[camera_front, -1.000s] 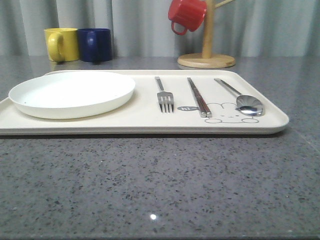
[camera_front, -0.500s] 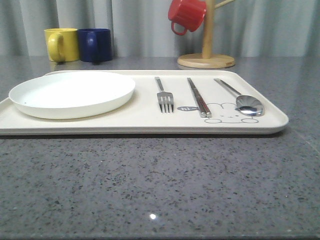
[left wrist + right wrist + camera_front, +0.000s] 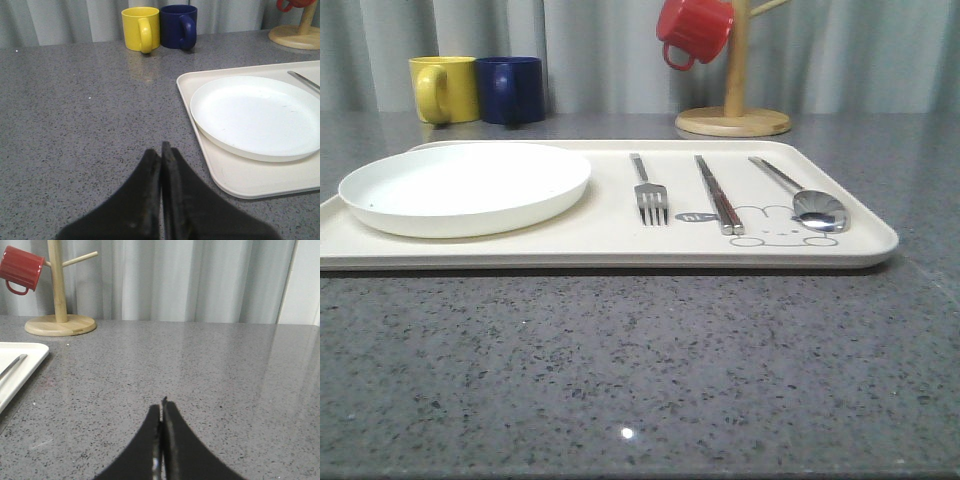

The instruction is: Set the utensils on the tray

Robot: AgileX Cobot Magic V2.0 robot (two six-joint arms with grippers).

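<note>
On the cream tray, a fork, chopsticks and spoon lie side by side at 3 o'clock from the white plate. The tray's left edge is cut off in the front view. The left tool and right tool each hang over bare grey surface, fingers pressed together and holding nothing. At 12 o'clock stand a yellow mug, blue mug and a mug tree, its top cropped.
</note>
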